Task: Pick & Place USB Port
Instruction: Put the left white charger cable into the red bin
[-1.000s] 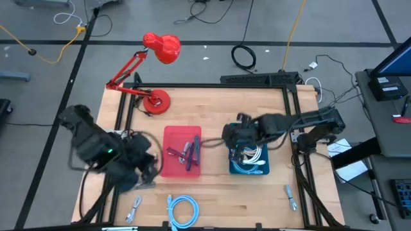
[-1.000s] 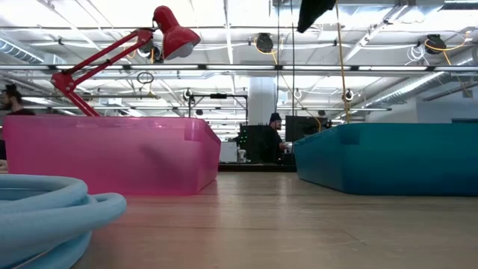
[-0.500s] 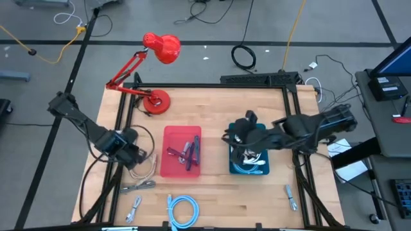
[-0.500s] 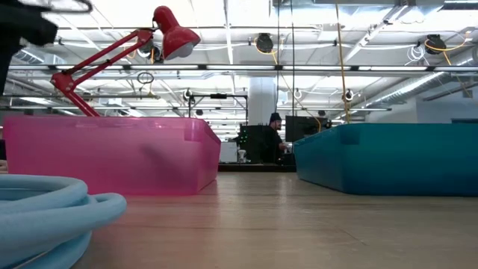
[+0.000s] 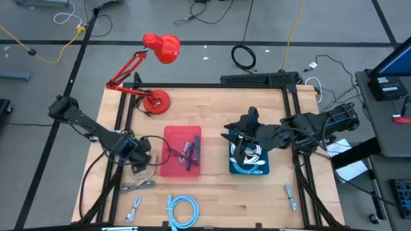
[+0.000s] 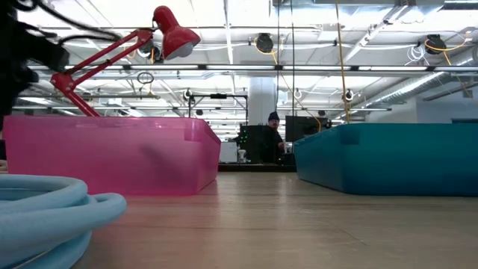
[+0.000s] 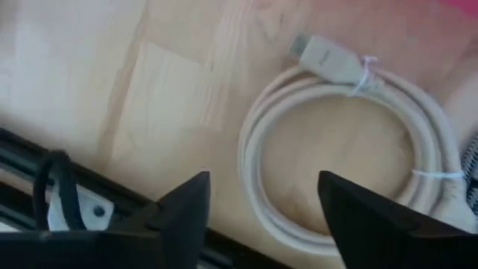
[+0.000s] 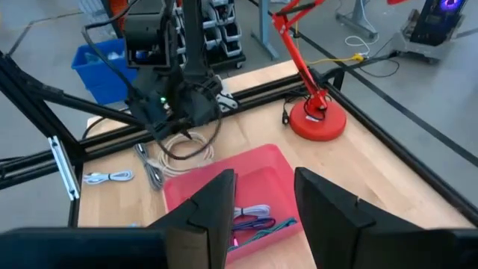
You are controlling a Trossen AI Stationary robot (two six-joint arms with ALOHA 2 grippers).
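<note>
Left gripper (image 7: 261, 198), jaws apart, hangs at the frame's bottom; the white coiled cable (image 7: 347, 149) lies just above, untouched.

open-plan robotics lab, exposed ceiling ducts (image 6: 299, 67) and strip lights, person at monitors (image 6: 273, 138) beyond wooden table (image 5: 212, 102), cables on the floor around the table

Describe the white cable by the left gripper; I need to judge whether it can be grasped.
The white cable is a round cord wound into a flat coil of a few loops, bound by thin white ties at two spots. One pale plug sticks out at the coil's edge. It lies on the wooden table just beside the pink bin. The left gripper hovers over it, fingers open, not touching.
</note>
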